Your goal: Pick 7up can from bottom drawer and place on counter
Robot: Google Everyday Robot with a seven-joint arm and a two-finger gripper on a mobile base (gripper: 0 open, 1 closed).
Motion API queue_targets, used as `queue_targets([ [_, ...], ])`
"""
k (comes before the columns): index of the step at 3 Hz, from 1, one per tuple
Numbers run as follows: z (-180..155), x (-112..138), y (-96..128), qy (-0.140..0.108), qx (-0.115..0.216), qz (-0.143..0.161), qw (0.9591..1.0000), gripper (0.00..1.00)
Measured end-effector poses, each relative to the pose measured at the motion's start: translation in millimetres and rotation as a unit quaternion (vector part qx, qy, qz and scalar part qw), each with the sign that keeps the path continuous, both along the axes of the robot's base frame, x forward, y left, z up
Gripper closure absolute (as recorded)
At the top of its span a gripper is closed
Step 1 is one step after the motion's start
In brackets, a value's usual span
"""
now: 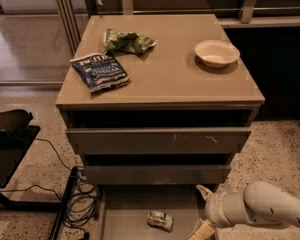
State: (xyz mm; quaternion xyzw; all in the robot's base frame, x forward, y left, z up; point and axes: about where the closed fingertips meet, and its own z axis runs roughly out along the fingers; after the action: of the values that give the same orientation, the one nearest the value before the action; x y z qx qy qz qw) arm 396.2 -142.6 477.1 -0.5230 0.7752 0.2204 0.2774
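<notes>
7up can: a small dented 7up can (160,220) is seen lying on its side on the grey floor of the bottom drawer, roughly mid-width; faint green markings can be made out.
Bottom drawer: the bottom drawer (125,206) is pulled out well beyond the two upper drawers (160,140), so the can is exposed from above.
Gripper: the gripper (204,211) is held low over the right part of the bottom drawer, just right of the can and apart from it. Its two pale fingers are spread, one toward the cabinet and one toward the lower edge of the view, with nothing held between them.
Arm: the white arm (272,211) enters from the lower right corner.
Counter: the counter (185,84) carries a wrinkled green chip bag (129,40) and a dark blue chip bag (100,71) on the left, and a pale bowl (216,52) at the back right. A bare stretch is left across the middle and front.
Done so far: the drawer stands open and the gripper is positioned beside the can.
Left to do: the can is yet to be grasped, lifted out, carried up and set on the counter.
Progress: judged to be early, at the approach stage.
Uncertain: whether the fingers are low enough to close around the can cannot be settled from this angle; they appear to be near its level.
</notes>
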Motion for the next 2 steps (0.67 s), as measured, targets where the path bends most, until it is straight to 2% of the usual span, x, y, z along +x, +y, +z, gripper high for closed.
queue_targets([
  [1, -41.2, 17.2, 3.0, -0.02, 0.037, -0.035, 0.9985, 0.0],
  [2, -94.7, 32.8, 14.5, -0.024, 0.054, -0.062, 0.9964, 0.0],
])
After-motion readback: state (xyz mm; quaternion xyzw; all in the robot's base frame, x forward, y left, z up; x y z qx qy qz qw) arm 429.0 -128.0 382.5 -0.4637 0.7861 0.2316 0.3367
